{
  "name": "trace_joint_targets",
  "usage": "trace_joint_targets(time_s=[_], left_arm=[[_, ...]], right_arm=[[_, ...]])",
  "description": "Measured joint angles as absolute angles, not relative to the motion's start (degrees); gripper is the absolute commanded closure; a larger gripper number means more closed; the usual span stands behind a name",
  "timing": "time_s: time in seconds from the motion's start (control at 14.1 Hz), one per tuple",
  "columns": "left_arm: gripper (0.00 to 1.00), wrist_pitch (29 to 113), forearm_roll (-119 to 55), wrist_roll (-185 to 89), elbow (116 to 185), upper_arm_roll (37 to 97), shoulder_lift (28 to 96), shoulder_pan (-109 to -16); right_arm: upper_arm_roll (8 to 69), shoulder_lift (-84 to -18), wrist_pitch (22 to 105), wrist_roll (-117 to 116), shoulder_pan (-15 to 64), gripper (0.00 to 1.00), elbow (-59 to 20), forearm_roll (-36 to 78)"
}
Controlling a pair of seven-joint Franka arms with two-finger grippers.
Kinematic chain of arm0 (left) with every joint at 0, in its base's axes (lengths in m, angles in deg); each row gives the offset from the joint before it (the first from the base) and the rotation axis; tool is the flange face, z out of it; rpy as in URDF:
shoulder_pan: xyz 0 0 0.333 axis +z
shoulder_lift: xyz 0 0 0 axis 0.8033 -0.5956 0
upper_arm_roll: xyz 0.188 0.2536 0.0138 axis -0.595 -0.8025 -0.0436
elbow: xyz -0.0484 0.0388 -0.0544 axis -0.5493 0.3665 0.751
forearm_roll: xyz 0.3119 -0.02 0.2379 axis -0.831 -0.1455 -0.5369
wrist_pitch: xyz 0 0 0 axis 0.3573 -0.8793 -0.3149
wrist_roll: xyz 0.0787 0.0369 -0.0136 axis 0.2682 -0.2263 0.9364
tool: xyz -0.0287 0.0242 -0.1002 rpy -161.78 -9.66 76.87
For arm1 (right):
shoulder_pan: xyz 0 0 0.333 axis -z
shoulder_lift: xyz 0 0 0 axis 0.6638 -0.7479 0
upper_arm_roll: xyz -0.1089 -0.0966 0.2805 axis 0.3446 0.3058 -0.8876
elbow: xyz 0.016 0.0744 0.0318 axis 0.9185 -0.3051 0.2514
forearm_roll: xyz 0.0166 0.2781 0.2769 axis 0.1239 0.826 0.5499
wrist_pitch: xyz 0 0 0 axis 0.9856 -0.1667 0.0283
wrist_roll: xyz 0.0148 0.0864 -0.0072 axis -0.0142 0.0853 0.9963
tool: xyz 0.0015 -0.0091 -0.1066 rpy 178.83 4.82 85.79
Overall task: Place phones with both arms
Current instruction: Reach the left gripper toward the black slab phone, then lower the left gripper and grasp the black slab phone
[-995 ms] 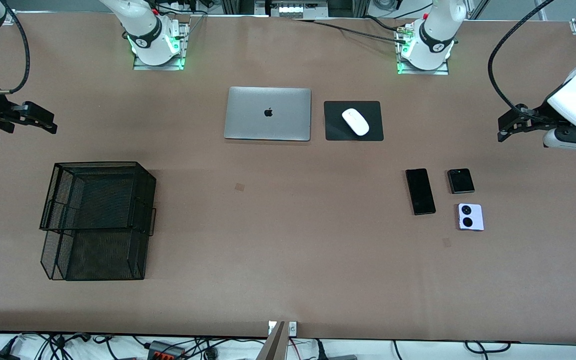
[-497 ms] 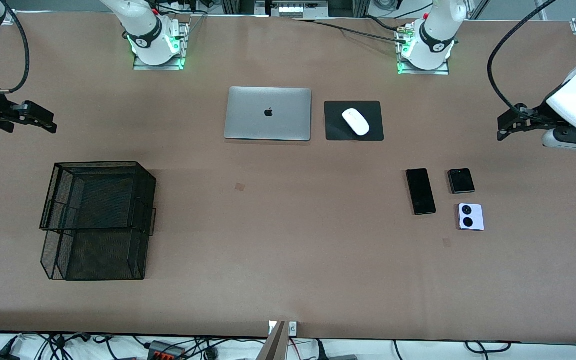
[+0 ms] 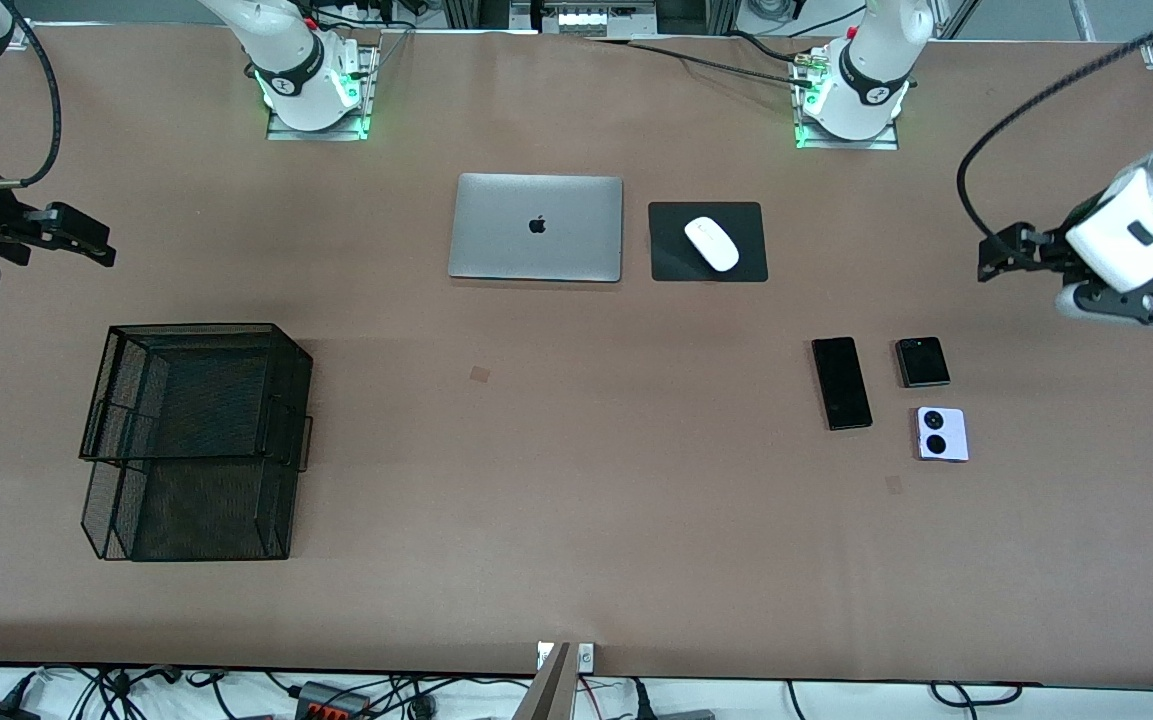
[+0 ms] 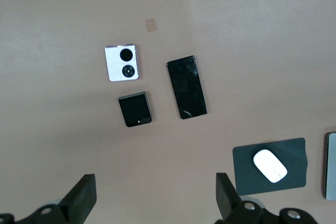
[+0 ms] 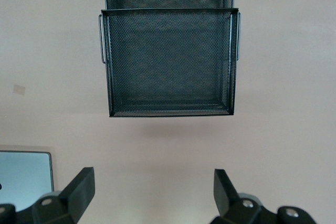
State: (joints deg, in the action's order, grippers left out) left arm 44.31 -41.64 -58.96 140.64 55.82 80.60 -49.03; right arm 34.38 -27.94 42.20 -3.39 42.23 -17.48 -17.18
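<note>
Three phones lie flat on the brown table toward the left arm's end. They are a long black slab (image 3: 841, 383) (image 4: 186, 86), a small squarish black one (image 3: 922, 362) (image 4: 135, 109) and a white one with two black circles (image 3: 941, 433) (image 4: 122, 62). My left gripper (image 3: 991, 262) (image 4: 155, 184) hangs open and empty above the table, beside the phones and apart from them. My right gripper (image 3: 96, 245) (image 5: 152, 179) waits open and empty above the right arm's end of the table.
A black wire-mesh stacked tray (image 3: 194, 328) (image 5: 169, 113) stands toward the right arm's end. A closed silver laptop (image 3: 536, 227) and a white mouse (image 3: 711, 243) on a black pad (image 3: 746, 265) lie near the arms' bases.
The left gripper has come down a little. The right arm and the phones have not moved.
</note>
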Motion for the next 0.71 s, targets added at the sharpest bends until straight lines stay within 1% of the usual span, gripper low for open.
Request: trace_joint_targets(time_s=[0.14, 0.28, 0.36, 0.57, 0.71], left_arm=[[0.0, 44.07, -41.64, -58.67, 137.89, 55.67, 77.37, -48.79], [0.0, 43.5, -41.65, -58.16, 138.66, 55.52, 74.71, -48.28], [0.0, 44.6, -41.65, -57.79, 139.98, 55.51, 73.24, -48.06], [0.0, 55.68, -41.65, -55.08, 145.26, 55.69, 68.63, -48.13], [0.0, 67.18, -41.65, -52.54, 150.74, 56.0, 66.03, -48.95]], right_arm=[[34.34, -28.0, 42.21, -3.39, 42.21, 0.0, -17.58, -17.18], [34.25, -28.32, 42.27, -3.39, 42.19, 0.0, -17.69, -17.18], [34.23, -28.51, 42.32, -3.39, 42.19, 0.0, -17.7, -17.18], [34.16, -29.25, 42.51, -3.39, 42.19, 0.0, -17.7, -17.18], [34.12, -30.02, 42.77, -3.39, 42.18, 0.0, -17.71, -17.18]])
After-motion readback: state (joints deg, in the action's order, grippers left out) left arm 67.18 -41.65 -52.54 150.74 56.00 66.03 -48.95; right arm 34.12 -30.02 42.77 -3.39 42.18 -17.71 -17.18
